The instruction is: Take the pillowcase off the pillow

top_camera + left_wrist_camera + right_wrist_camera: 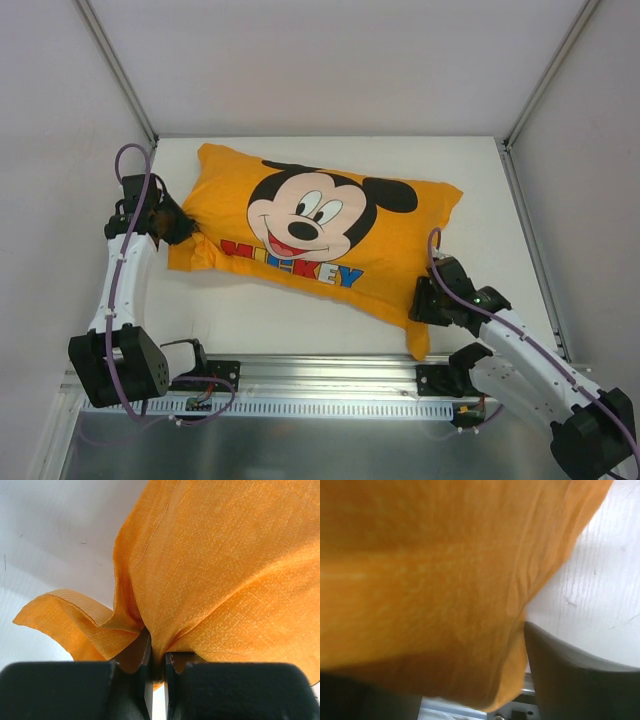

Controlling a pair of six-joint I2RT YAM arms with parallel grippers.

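Pillowcase (310,235) lies across the middle of the surface (300,320), Mickey side up and slanting from far left to near right. It looks fully stuffed. I see no white anywhere, so I judge the pillow is entirely inside.

The left jaws are at the case's left end, almost together and clamped on a gathered pinch of orange cloth. The wrist view shows the bunch squeezed between them, with a hemmed flap (65,615) curling off to one side. That hem suggests the opening is at this end, though I can't see into it.

The right jaws are at the near right corner. Cloth covers most of that wrist view and a finger (570,675) shows on each side of it, so they are apart, not gripping.

My worries from here:
- If the right side has no hold on the pillow through the cloth, a pull from the left will drag the whole bundle instead of peeling the case.
- If the left pinch has caught stuffing along with the fabric, the case can't slide off.
- It's a small bite, so a sharp tug could slip it free.
- The near corner droops by the rail (330,372) and could snag there.
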